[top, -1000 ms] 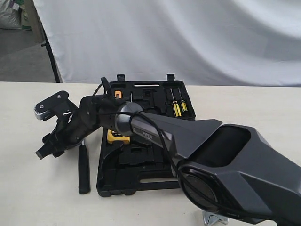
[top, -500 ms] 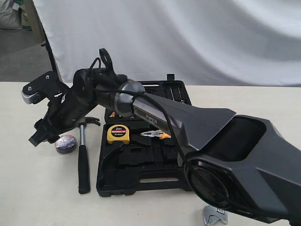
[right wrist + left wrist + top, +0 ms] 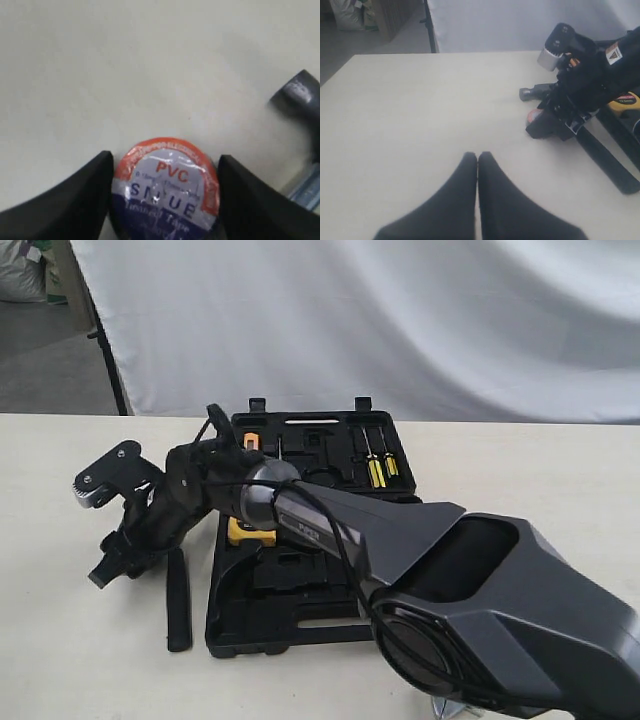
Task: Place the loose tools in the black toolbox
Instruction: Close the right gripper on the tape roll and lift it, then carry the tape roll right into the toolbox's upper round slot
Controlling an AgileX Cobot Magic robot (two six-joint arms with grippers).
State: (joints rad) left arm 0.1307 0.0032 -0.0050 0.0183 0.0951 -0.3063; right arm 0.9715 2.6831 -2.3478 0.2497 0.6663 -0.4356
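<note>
The small tape roll [image 3: 165, 187], with a red and blue PVC label, lies flat on the table between my right gripper's [image 3: 165, 157] fingers, which stand open close on either side. In the exterior view that gripper [image 3: 107, 568] is low over the table left of the black toolbox [image 3: 300, 632] and covers the roll. The hammer [image 3: 178, 598] lies beside it, handle toward the front; its steel head [image 3: 299, 96] is near the roll. A silver sliver of the wrench [image 3: 446, 711] shows at the front edge. My left gripper [image 3: 477, 156] is shut and empty over bare table.
The toolbox lies open with a yellow tape measure [image 3: 243, 532] and yellow-handled screwdrivers [image 3: 377, 469] inside. My right arm [image 3: 400, 540] stretches across the case and hides its middle. A white backdrop hangs behind the table.
Half a second ago my right gripper was raised with the tape roll in plain view on the table; it has dropped down over the roll. One second ago it was also low there.
</note>
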